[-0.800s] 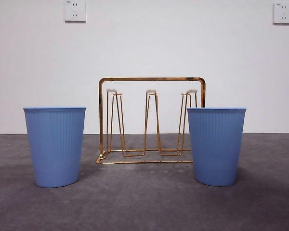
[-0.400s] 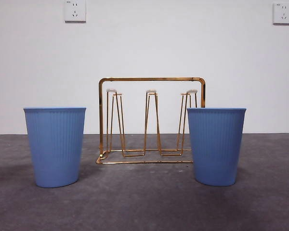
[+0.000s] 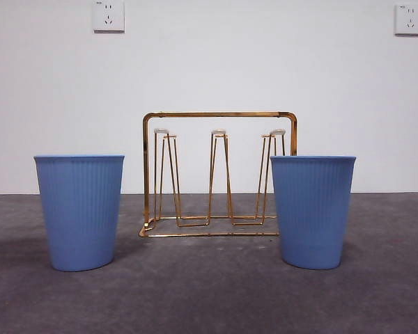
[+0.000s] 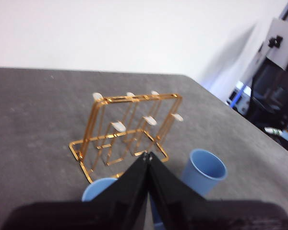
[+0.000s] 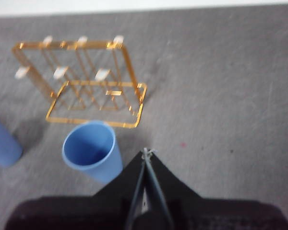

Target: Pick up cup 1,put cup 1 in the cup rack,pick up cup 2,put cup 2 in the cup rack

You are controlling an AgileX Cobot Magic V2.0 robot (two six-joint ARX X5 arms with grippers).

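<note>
Two alike blue ribbed cups stand upright on the grey table, and nothing marks which is cup 1 or cup 2. The left cup [image 3: 79,212] and the right cup [image 3: 313,211] flank the gold wire cup rack [image 3: 219,174], which holds nothing on its prongs. My left gripper [image 4: 147,155] is shut and hangs above the left cup [image 4: 98,190], whose rim its jaws partly hide; the rack [image 4: 129,129] and the other cup [image 4: 204,170] lie beyond. My right gripper [image 5: 146,153] is shut and empty, well above and clear of the right cup [image 5: 91,148]. Neither gripper shows in the front view.
A white wall with two sockets [image 3: 109,15] stands behind the rack. The table's right edge [image 4: 240,115] runs past the right cup, with dark equipment [image 4: 273,91] beyond it. Bare grey table [image 5: 221,96] stretches to the right of the rack.
</note>
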